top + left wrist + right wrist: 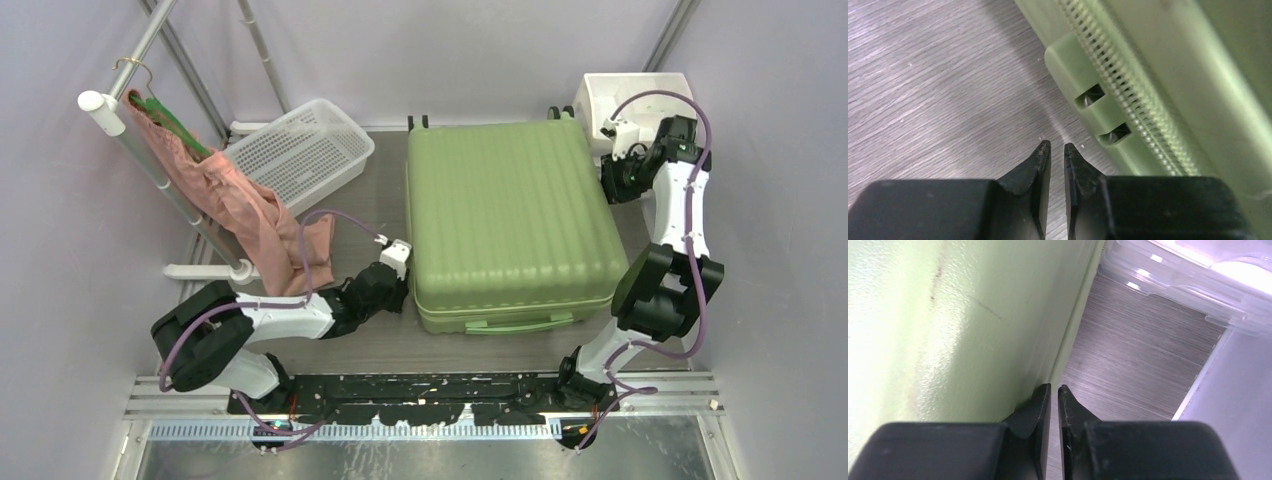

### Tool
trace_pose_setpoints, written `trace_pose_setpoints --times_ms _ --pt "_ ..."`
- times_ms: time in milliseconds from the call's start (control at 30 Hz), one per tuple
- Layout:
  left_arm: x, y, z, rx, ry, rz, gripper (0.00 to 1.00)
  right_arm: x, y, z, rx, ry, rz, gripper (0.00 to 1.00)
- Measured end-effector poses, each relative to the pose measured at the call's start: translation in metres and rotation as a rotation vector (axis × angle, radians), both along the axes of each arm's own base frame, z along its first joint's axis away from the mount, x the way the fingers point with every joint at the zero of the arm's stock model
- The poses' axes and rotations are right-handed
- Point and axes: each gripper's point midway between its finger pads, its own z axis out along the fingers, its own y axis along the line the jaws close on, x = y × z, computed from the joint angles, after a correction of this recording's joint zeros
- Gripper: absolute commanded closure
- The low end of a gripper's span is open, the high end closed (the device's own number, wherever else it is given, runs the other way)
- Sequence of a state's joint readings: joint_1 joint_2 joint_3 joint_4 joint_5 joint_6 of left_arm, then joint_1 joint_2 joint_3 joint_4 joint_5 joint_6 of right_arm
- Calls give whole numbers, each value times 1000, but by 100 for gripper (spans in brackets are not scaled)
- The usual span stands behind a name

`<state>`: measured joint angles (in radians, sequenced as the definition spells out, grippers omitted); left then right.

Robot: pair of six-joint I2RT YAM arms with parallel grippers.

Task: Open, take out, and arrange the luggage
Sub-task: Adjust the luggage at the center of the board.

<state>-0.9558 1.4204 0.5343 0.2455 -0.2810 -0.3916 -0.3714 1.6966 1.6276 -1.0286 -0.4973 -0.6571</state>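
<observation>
The light-green ribbed suitcase lies flat and closed in the middle of the floor, handle at the near edge, wheels at the far edge. My left gripper is at its near left corner; in the left wrist view the gripper is shut and empty, just beside the zip track and a green bracket on the suitcase side. My right gripper is at the suitcase's far right side; in the right wrist view it is shut and empty against the green shell.
A white mesh basket leans at the back left. Pink clothing hangs from a white rail on the left. A white plastic drawer unit stands at the back right, close to my right arm; it also shows in the right wrist view.
</observation>
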Motion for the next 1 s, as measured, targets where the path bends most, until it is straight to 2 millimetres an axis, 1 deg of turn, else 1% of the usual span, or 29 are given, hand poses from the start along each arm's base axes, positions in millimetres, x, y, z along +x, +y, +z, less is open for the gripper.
trace_pose_setpoints --times_ms 67,133,167,233,367,433,467,533,600,633,667,733,800,867,900,967,1000 --pt "4 -2 0 -34 -23 -1 83 2 2 -3 -20 -20 4 82" --pt "1 -3 0 -72 -43 -13 83 4 6 -1 -57 -39 15 82" --pt "-2 0 -1 -84 -50 -16 83 5 12 -1 -72 -47 28 82" --pt "-10 9 0 -104 -62 -13 83 11 29 2 -97 -66 71 81" --pt "-24 35 1 -103 -80 13 84 29 77 10 -147 -132 187 77" --pt "-33 42 0 -96 -73 20 84 36 101 22 -167 -172 234 71" --pt "-37 43 0 -92 -71 15 84 39 107 29 -179 -190 243 67" --pt "-48 41 1 -88 -64 -13 84 44 113 47 -203 -221 249 54" --pt "-60 31 2 -90 -61 -65 84 47 114 72 -209 -262 242 43" --pt "-64 27 2 -89 -58 -89 84 45 114 84 -186 -279 238 39" --pt "-68 20 3 -83 -58 -120 84 40 113 92 -164 -279 232 35" --pt "-72 7 3 -68 -52 -161 84 21 108 106 -121 -274 231 33" --pt "-72 -12 2 -46 -48 -201 84 -2 92 121 -105 -274 211 33" --pt "-68 -40 2 -36 -53 -242 83 -24 82 132 -101 -279 199 32" --pt "-65 -55 2 -35 -59 -260 83 -37 81 138 -98 -283 200 32" --pt "-60 -96 5 -48 -79 -301 82 -67 94 147 -68 -300 247 33" --pt "-58 -111 5 -56 -88 -319 82 -82 104 150 -47 -306 280 32"
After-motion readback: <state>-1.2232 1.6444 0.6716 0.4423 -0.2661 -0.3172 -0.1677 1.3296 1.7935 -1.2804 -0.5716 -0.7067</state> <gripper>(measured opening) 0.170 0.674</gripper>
